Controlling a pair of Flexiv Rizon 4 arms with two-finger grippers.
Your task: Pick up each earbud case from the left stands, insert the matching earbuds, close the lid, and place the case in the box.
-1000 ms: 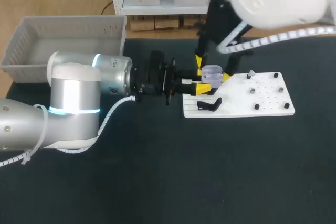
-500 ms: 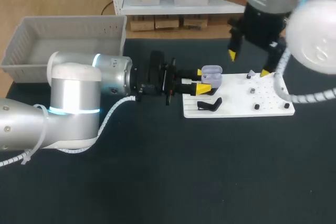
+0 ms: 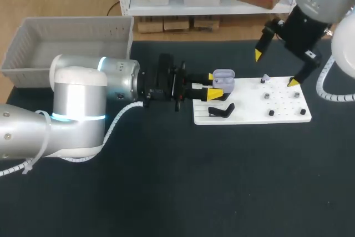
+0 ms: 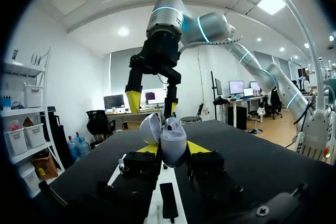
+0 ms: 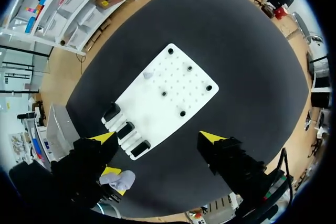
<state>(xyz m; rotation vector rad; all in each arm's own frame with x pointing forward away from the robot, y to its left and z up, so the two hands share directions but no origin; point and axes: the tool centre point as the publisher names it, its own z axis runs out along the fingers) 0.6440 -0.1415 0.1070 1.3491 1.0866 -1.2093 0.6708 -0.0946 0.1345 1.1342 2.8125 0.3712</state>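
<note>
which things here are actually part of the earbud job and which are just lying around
Job: lavender earbud case, in the left tool; black holders; white stand board; lavender earbud; grey box; right tool, open.
Lying about: the black table itself, and the shelf with its bins and cardboard box.

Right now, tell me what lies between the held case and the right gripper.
Head view: white board with pegs and one small lavender piece on it, between the case and the raised right gripper.

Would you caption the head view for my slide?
Left gripper holds the open earbud case; right gripper hangs open above the board.
</note>
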